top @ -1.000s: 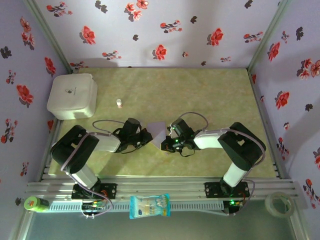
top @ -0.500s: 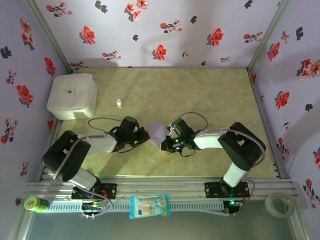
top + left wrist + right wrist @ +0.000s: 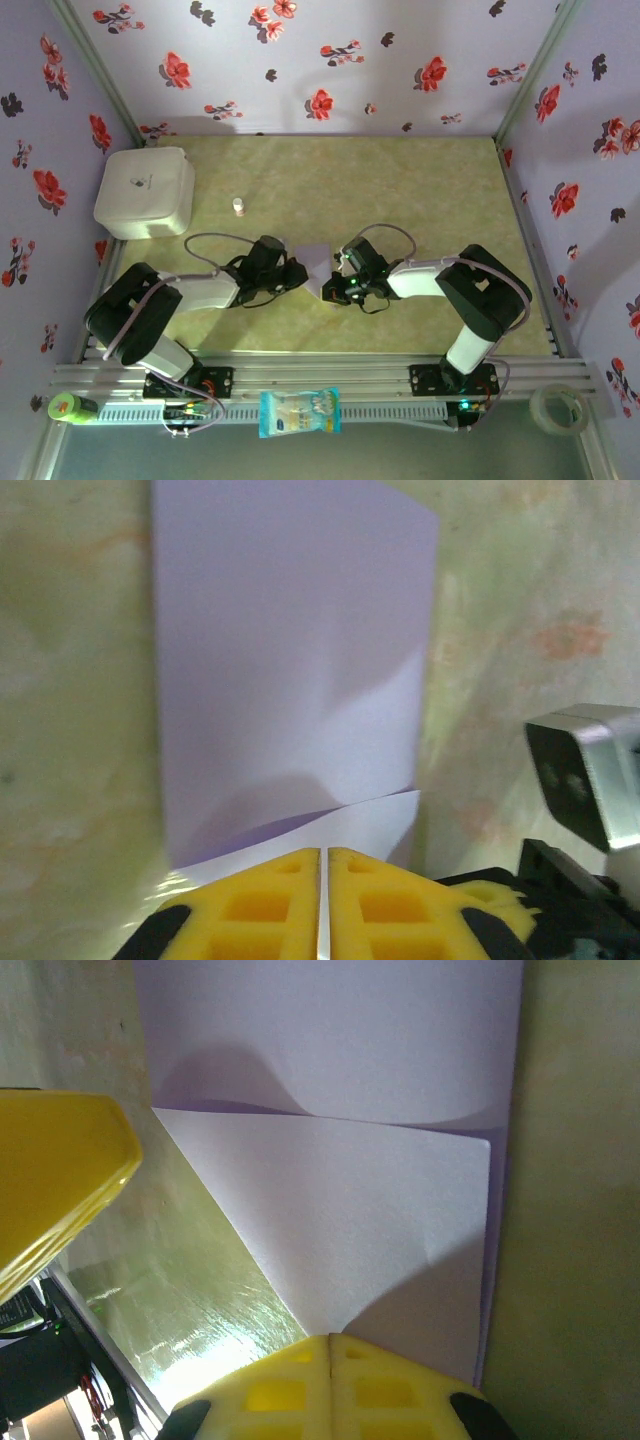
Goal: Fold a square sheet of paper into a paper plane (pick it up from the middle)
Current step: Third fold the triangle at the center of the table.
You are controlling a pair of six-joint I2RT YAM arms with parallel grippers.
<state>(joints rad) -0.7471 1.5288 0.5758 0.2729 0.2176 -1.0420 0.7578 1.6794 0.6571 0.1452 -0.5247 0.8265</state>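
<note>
The square sheet of paper (image 3: 314, 259) lies pale lilac at mid-table between both grippers, with one corner turned over as a lighter flap (image 3: 350, 1220). My right gripper (image 3: 332, 288) is shut on the flap's tip, which tapers into its yellow fingertips (image 3: 331, 1338). My left gripper (image 3: 297, 272) sits at the sheet's left edge. Its yellow fingers (image 3: 270, 900) stand almost together with a hairline slit, and the tips (image 3: 324, 851) lie over the flap (image 3: 370, 825). The paper (image 3: 290, 650) stretches ahead of them. No finished paper plane is to be seen.
A white rounded box (image 3: 145, 191) stands at the back left, a small bottle (image 3: 238, 206) beside it. A blue-and-white packet (image 3: 299, 412), a green object (image 3: 70, 407) and a tape roll (image 3: 558, 407) rest on the front rail. Flowered walls close in three sides.
My left gripper has slid a little to the right, closer onto the sheet, and has risen a little. The right gripper and the paper have stayed put.
</note>
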